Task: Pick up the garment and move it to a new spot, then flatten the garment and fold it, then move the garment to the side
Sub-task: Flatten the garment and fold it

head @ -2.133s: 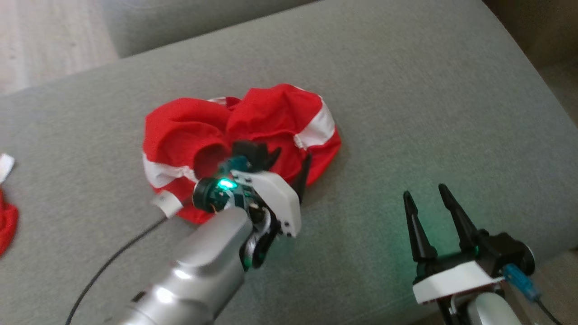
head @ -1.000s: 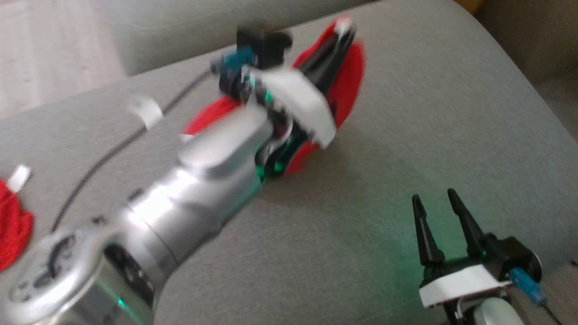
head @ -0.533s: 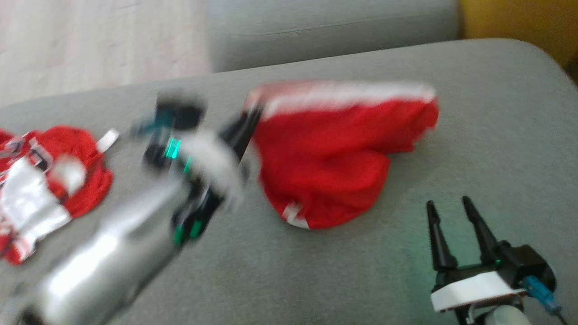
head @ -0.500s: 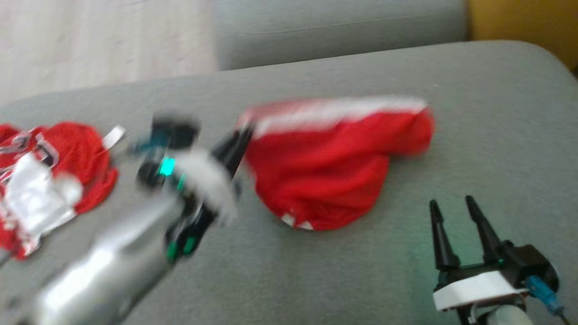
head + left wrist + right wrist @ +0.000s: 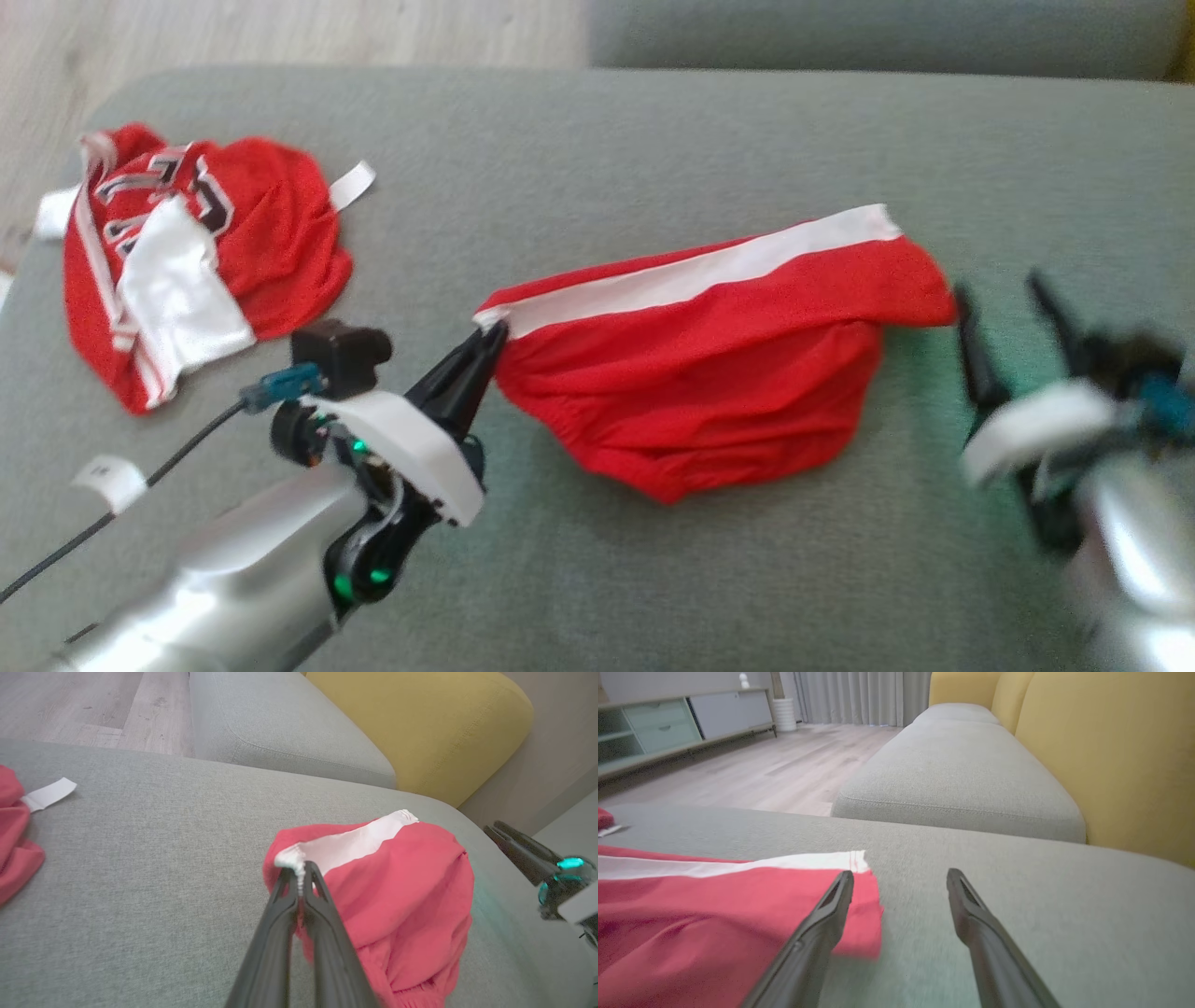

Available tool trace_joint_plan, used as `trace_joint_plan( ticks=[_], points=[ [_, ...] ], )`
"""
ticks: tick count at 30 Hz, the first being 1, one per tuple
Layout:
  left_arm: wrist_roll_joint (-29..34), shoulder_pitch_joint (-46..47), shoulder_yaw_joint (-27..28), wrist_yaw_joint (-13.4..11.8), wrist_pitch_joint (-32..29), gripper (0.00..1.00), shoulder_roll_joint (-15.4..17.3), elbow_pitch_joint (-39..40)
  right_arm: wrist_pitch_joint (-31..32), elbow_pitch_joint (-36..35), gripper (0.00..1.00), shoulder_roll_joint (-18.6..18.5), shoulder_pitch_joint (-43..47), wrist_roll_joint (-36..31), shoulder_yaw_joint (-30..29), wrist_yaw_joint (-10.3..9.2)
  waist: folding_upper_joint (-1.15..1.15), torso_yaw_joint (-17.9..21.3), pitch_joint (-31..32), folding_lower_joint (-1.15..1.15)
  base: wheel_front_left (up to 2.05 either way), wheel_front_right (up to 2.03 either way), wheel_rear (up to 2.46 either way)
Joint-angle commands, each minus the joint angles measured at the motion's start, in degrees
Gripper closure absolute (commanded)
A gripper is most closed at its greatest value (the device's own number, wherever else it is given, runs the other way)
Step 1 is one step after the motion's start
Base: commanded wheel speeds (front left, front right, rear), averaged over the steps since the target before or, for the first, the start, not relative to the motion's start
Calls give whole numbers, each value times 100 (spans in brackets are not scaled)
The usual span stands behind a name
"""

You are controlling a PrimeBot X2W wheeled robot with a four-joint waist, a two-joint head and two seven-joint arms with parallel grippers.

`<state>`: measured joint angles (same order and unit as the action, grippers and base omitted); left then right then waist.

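While our left gripper [image 5: 301, 867] pinches the white-banded corner of the red garment [image 5: 709, 373] with its two dark fingers pressed together, we see the cloth spread across the middle of the grey sofa cushion [image 5: 653, 121]. The garment has a white stripe running along its upper edge, from the pinched corner at our left to a far corner at our right. Its lower part lies bunched in soft folds on the cushion. Our right gripper [image 5: 901, 873] hovers at that far corner with its fingers set wide apart and nothing between them; in the right wrist view one finger overlaps the red edge of the cloth, though we cannot tell whether it touches. In the head view this gripper is blurred. A second red and white jersey [image 5: 187, 243] with dark numerals lies crumpled at the far left of the cushion, well apart from the garment. Beyond the cushion we see another grey cushion [image 5: 962, 765], a yellow backrest [image 5: 420, 732] and pale wooden floor [image 5: 761, 765].
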<state>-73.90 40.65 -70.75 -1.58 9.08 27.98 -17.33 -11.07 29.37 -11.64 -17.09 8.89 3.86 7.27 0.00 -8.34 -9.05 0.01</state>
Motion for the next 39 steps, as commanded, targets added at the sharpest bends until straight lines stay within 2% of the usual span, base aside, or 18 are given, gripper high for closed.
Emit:
trace_joint_plan(
  ticks=[1, 4, 9, 16, 17, 18, 19, 26, 33, 39],
  points=[
    [69, 364, 201, -3, 63, 100, 56, 155, 174, 22, 0, -282, -508, 76, 294, 22, 0, -237, -230, -1, 0, 0, 0],
    [157, 493, 183, 33, 73, 100, -79, 177, 611, 454, 0, -706, -1192, 499, 832, 22, 0, -411, -386, -1, 0, 0, 0],
    [270, 670, 139, 135, 78, 100, -348, 122, 1458, 931, 0, -1277, -1926, 1640, 1891, 22, 0, -690, -575, -1, 0, 0, 0],
    [362, 848, 102, 287, 80, 100, -595, -34, 1850, 1408, 0, -1782, -2349, 2430, 2678, 22, 0, -951, -713, -1, 0, 0, 0],
    [366, 859, 100, 308, 85, 100, -617, -64, 1930, 1499, 12, -1788, -2371, 2602, 2746, 22, 0, -977, -718, -1, 0, 0, 0],
    [369, 866, 98, 323, 89, 100, -633, -96, 1979, 1554, 64, -1800, -2394, 2747, 2832, 22, 0, -997, -718, -1, 0, 0, 0],
    [371, 871, 96, 337, 93, 100, -645, -126, 1998, 1581, 100, -1815, -2414, 2880, 2922, 22, 0, -1013, -718, -1, 0, 0, 0],
    [355, 839, 90, 385, 111, 100, -651, -330, 1796, 1590, 100, -1909, -2466, 3669, 3421, 22, 0, -960, -585, -1, 0, 0, 0],
    [578, 921, 173, 339, 334, 100, -555, -442, 948, 1599, 100, -2011, -2697, 3913, 3796, 22, 0, -687, -317, -1, 0, 0, 0],
    [1088, 1458, 550, 245, 541, 100, -482, -575, 81, 1628, 100, -2172, -3282, 4014, 3808, 22, 0, -307, -204, -1, 0, 0, 0]
  ],
)
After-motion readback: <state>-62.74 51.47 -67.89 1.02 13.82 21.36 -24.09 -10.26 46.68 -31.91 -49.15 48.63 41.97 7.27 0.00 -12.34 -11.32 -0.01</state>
